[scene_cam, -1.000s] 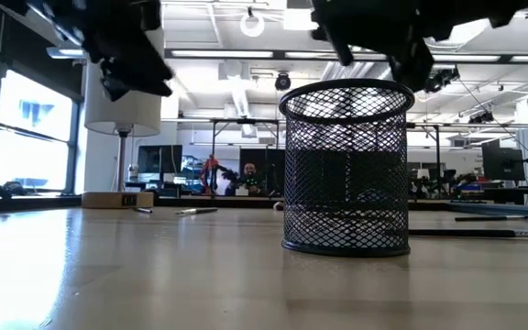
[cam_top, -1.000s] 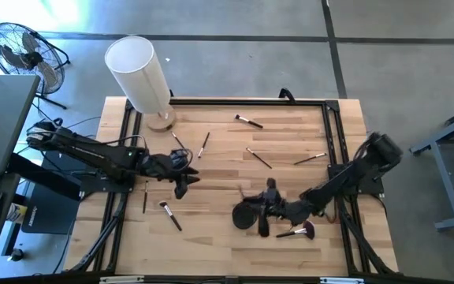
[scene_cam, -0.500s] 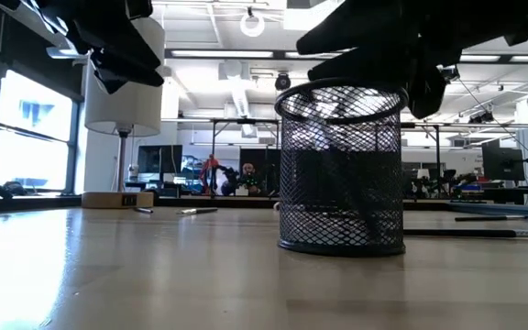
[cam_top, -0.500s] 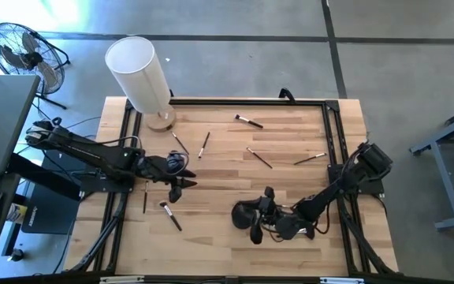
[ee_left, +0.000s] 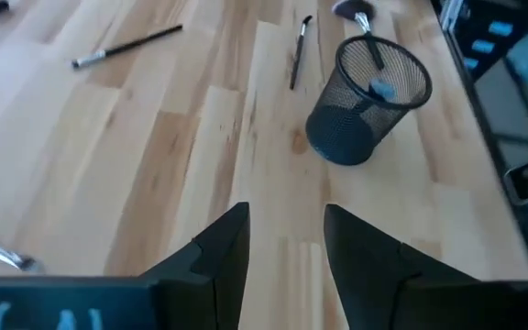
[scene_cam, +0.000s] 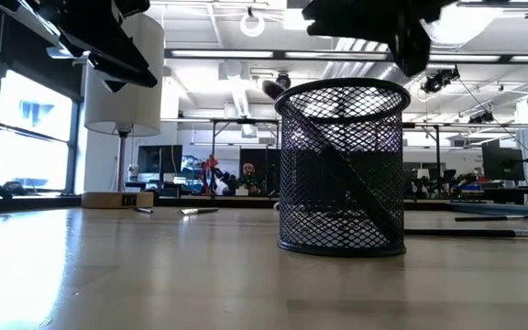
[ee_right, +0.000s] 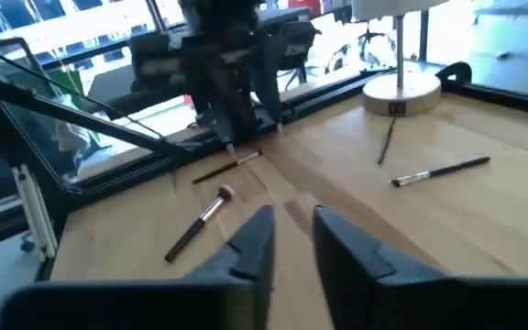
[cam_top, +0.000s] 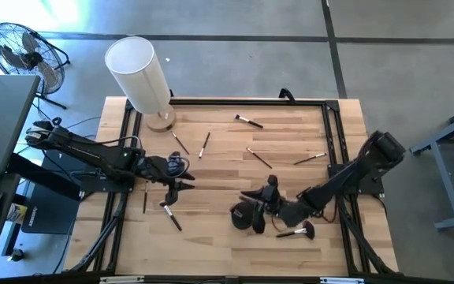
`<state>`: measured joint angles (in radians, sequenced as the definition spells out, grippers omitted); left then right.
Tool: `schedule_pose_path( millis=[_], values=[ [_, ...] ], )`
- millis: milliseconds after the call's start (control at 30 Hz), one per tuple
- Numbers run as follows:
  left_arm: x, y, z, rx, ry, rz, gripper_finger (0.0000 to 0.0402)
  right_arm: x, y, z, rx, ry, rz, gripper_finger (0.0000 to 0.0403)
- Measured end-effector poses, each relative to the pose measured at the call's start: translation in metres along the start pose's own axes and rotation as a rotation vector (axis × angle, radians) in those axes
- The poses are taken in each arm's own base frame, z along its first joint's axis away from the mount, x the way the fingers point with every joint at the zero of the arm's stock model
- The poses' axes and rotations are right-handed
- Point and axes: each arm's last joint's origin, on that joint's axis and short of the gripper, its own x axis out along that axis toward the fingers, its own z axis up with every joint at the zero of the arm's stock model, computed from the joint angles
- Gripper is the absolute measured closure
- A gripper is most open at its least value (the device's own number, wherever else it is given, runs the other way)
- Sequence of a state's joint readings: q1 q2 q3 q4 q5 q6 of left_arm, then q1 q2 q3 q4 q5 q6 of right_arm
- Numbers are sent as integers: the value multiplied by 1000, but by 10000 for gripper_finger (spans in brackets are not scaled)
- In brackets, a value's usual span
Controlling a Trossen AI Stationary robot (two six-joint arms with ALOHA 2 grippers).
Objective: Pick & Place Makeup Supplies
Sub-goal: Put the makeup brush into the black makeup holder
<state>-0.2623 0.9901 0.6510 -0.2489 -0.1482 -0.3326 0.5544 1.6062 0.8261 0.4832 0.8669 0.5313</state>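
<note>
High view: the right gripper (cam_top: 265, 189) hovers just beyond the black mesh cup (cam_top: 242, 217), fingers parted, empty; a fluffy brush (cam_top: 296, 232) lies nearby. Left gripper (cam_top: 181, 186) open, empty.

Low view: a brush (scene_cam: 337, 168) leans inside the cup.

both tools (ee_left: 285, 240) (ee_right: 290, 234) hover, fingers apart, empty.

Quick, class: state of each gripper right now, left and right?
Left gripper: jaws open, nothing between them, above the table's left side.
Right gripper: jaws apart, nothing between them, beside the mesh cup that holds a brush.
</note>
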Motion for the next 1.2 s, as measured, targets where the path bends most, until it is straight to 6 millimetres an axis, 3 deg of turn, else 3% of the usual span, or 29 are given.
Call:
schedule_pose_path(
  millis=[100,300,533,700,900,1200],
  values=[
    [0,0,1,65,-8,-2,274,4,-19,16,52,87,-13,393],
    [0,0,1,99,-17,10,326,21,-69,30,302,328,-133,394],
    [0,1,1,75,-18,28,396,52,-119,46,254,461,-166,401],
    [0,3,-1,98,-50,68,399,81,-144,81,159,508,-207,402],
    [-16,21,-19,55,-160,141,400,117,-170,111,27,681,-296,402],
    [-43,28,-28,42,-293,98,401,154,-204,105,-77,967,-392,377]
  ],
)
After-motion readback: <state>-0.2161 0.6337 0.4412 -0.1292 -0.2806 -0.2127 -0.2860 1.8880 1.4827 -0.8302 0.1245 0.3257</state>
